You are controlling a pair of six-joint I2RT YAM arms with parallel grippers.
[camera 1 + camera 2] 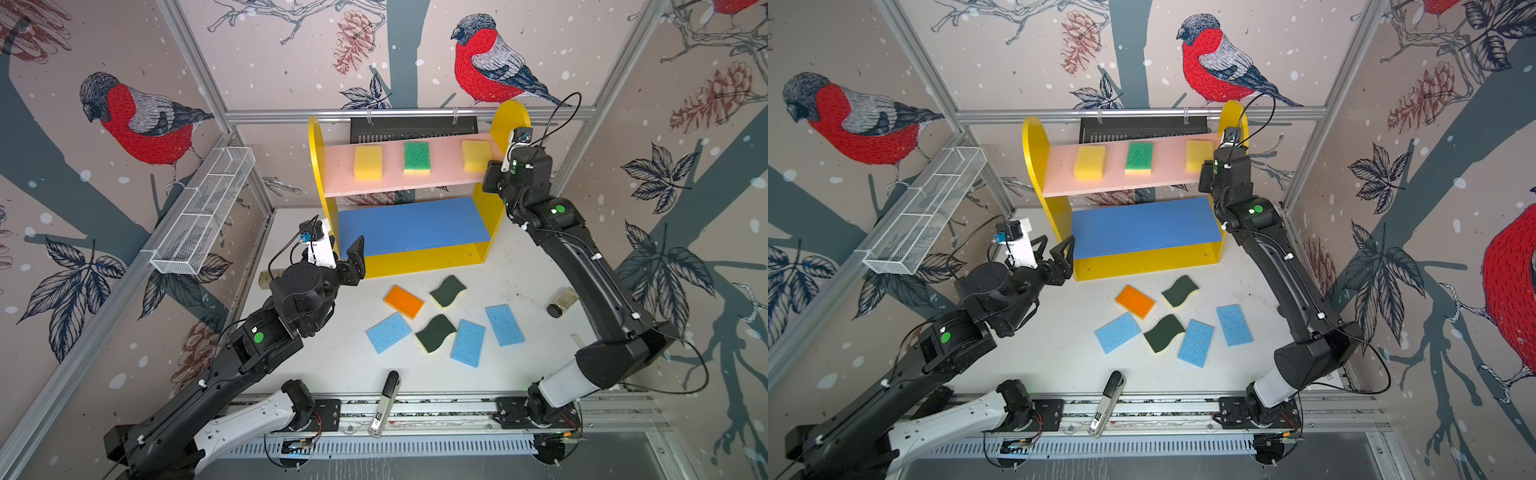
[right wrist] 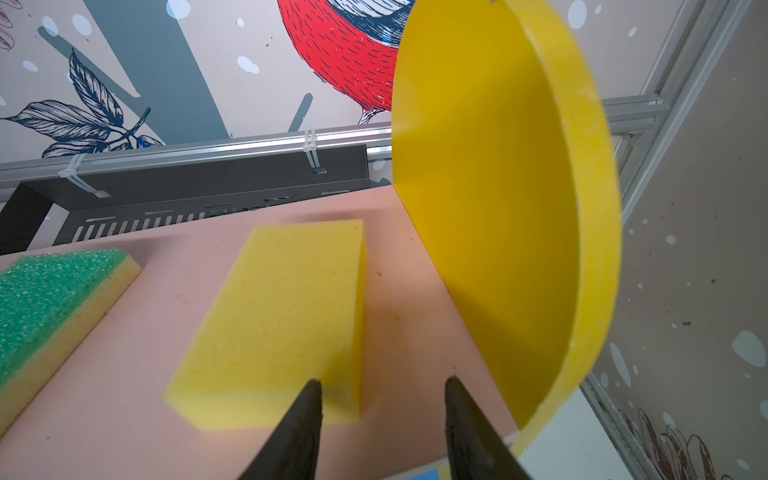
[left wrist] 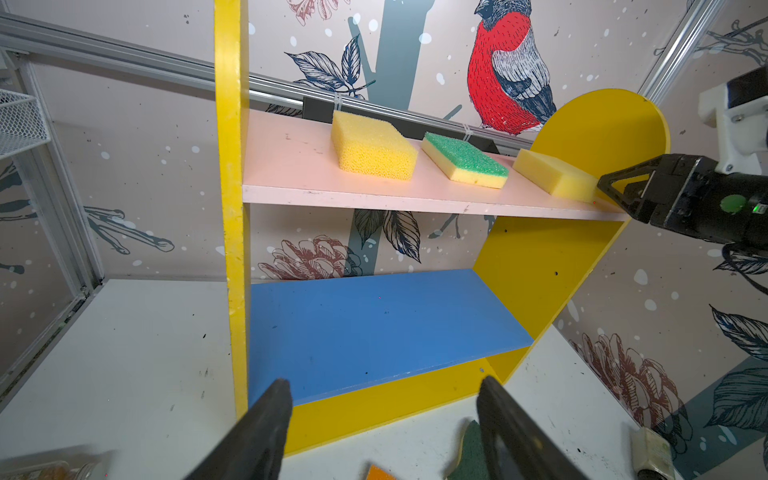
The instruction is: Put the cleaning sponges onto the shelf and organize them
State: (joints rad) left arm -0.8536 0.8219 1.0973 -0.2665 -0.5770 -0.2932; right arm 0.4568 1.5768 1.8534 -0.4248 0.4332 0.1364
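Note:
The shelf (image 1: 390, 176) stands at the back of the table. Its pink upper board carries a yellow sponge (image 1: 368, 163), a green-topped sponge (image 1: 416, 157) and another yellow sponge (image 2: 286, 316) at the right end. The blue lower board (image 1: 411, 224) is bare. On the table in front lie an orange-topped sponge (image 1: 403, 301), two dark green wavy ones (image 1: 448, 291) (image 1: 436, 332) and three light blue ones (image 1: 388, 332) (image 1: 468, 343) (image 1: 504, 325). My right gripper (image 2: 383, 380) is open at the near right corner of the right-hand yellow sponge, holding nothing. My left gripper (image 3: 385, 382) hangs open and empty high in front of the shelf's left part.
A white wire mesh basket (image 1: 203, 212) hangs on the left wall. A brownish bottle (image 1: 562, 302) lies on the table under the right arm. A black-and-white hand tool (image 1: 384, 405) rests at the front edge. A black vented box (image 1: 413, 126) sits behind the shelf.

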